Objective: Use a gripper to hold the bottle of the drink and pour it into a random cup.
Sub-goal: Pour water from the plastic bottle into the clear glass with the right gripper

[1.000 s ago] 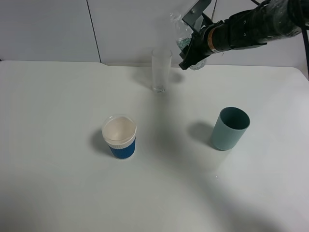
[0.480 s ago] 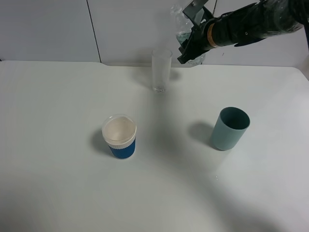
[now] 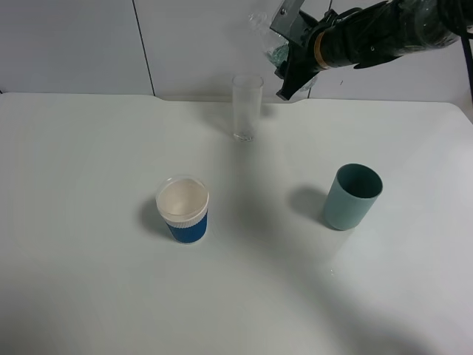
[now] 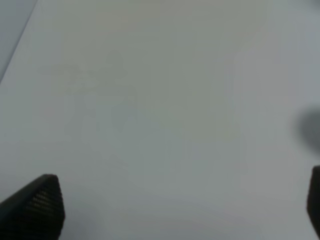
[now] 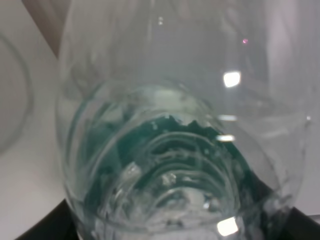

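Observation:
High at the back of the exterior view, my right gripper is shut on the bottle of the drink, a clear bottle with a dark green label. It is held tilted, neck pointing up and left. The cup, a tall clear glass, stands upright on the table just below and to the left of the bottle, apart from it. Seen from the right wrist, the bottle fills the whole picture. My left gripper is open over bare white table, with only its black fingertips showing.
A teal plastic cup stands right of centre. A white-rimmed cup with a blue sleeve stands left of centre. The white table ends at a pale wall right behind the glass.
My right gripper has risen slightly with the bottle and tipped it further over. The bottle's neck has swung left, closer to above the glass. The cups have not moved.

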Motion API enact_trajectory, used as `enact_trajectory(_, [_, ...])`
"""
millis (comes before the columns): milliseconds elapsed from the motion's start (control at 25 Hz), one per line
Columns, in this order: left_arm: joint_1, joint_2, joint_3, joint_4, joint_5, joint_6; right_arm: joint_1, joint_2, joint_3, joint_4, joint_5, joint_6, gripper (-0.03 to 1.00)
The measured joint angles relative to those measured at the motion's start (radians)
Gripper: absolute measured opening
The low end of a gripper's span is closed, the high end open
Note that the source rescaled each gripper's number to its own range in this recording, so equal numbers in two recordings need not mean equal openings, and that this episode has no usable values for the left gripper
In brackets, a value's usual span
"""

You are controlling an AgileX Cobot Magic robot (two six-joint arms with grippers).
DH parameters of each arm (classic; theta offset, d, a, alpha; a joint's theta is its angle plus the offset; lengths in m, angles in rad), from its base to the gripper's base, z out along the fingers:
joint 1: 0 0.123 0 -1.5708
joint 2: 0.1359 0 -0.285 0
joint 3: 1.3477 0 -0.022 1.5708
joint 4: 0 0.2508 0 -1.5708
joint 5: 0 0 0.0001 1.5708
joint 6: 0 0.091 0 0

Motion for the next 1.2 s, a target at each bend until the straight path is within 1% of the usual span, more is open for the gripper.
enact_trajectory(120, [0.0, 0.0, 0.0, 0.0, 0.0, 0.0, 0.0, 0.0, 0.0, 0.0, 0.009, -0.072, 0.0])
enact_trajectory(320, [0.0, 0.0, 0.0, 0.0, 0.0, 0.0, 0.0, 0.0, 0.0, 0.0, 0.013, -0.145, 0.0])
enact_trajectory(560, [0.0, 0.0, 0.0, 0.0, 0.0, 0.0, 0.005, 0.0, 0.0, 0.0, 0.05, -0.26, 0.0])
enact_trajectory(680, [0.0, 0.0, 0.0, 0.0, 0.0, 0.0, 0.011, 0.0, -0.001, 0.0, 0.054, -0.313, 0.0])
enact_trajectory(800, [0.0, 0.0, 0.0, -0.001, 0.0, 0.0, 0.024, 0.0, -0.001, 0.0, 0.071, -0.338, 0.0])
enact_trajectory(1080, [0.0, 0.0, 0.0, 0.0, 0.0, 0.0, 0.052, 0.0, -0.001, 0.0, 0.147, -0.411, 0.0])
enact_trajectory(1200, [0.0, 0.0, 0.0, 0.0, 0.0, 0.0, 0.057, 0.0, -0.001, 0.0, 0.188, -0.423, 0.0])
